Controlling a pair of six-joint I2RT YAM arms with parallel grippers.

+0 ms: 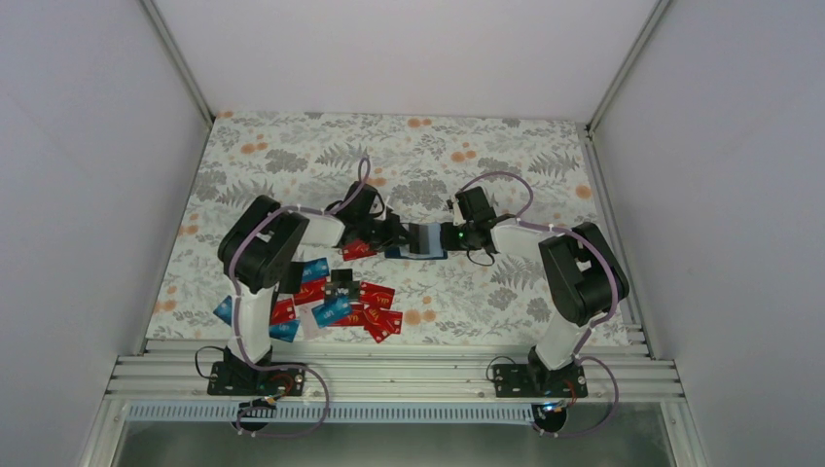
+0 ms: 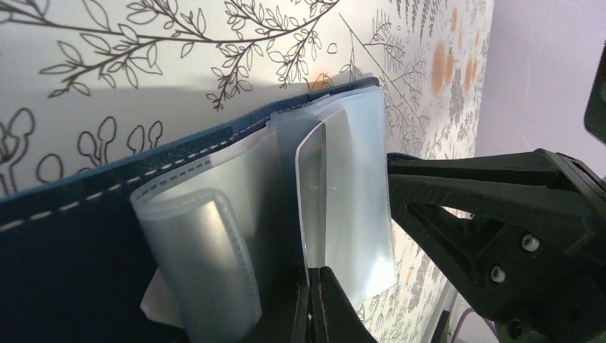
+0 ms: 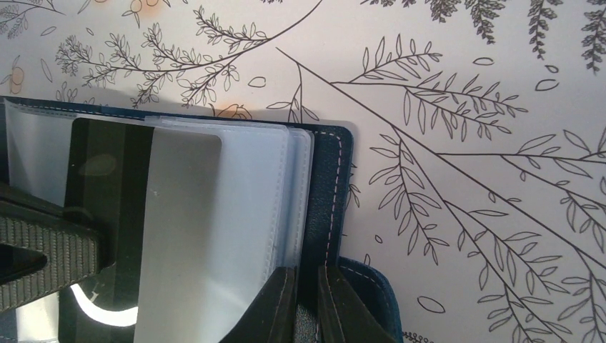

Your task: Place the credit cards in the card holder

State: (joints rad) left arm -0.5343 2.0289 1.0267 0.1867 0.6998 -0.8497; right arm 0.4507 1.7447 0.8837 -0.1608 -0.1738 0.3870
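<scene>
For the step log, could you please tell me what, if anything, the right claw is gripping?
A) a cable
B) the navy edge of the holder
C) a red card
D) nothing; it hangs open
B: the right wrist view shows the right claw shut on the stitched navy edge of the holder, while the left claw pinches the card at the clear sleeves.
</scene>
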